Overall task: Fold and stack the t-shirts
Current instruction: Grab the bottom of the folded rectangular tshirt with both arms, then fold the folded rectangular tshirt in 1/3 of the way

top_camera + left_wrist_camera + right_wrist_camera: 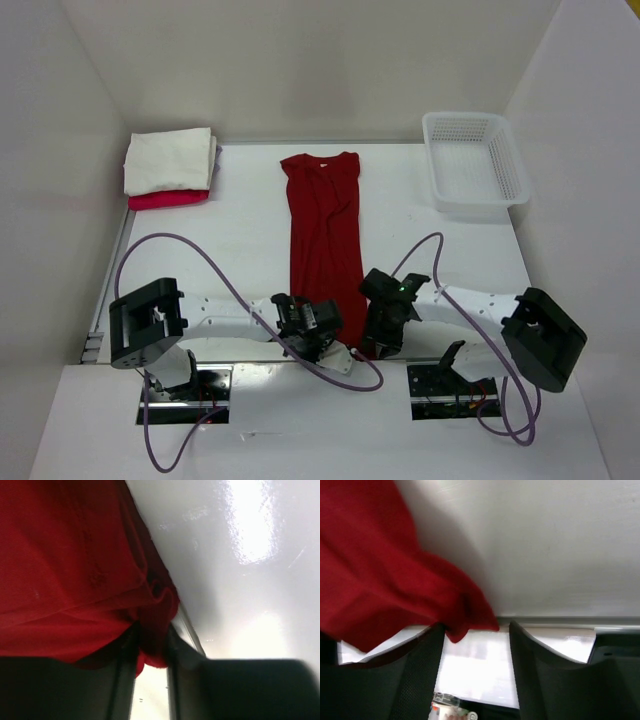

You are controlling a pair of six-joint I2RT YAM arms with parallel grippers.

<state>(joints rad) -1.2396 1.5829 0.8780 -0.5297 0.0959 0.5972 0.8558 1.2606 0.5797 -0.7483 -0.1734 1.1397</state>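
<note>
A dark red t-shirt [322,230] lies as a long narrow strip down the middle of the table, collar at the far end. My left gripper [325,340] is at its near left corner. In the left wrist view the jaws [152,650] press on a bunch of the red hem [65,570]. My right gripper [380,345] is at the near right corner, open. A tip of red cloth [375,580] lies between its fingers, and fills most of the gap. At the back left a folded cream white shirt [168,160] tops a lavender one [216,152] and a magenta-pink one [165,199].
A white lattice basket [475,160] stands at the back right corner. White walls close in the table on three sides. Purple cables [220,275] loop over the near part of the table by both arms.
</note>
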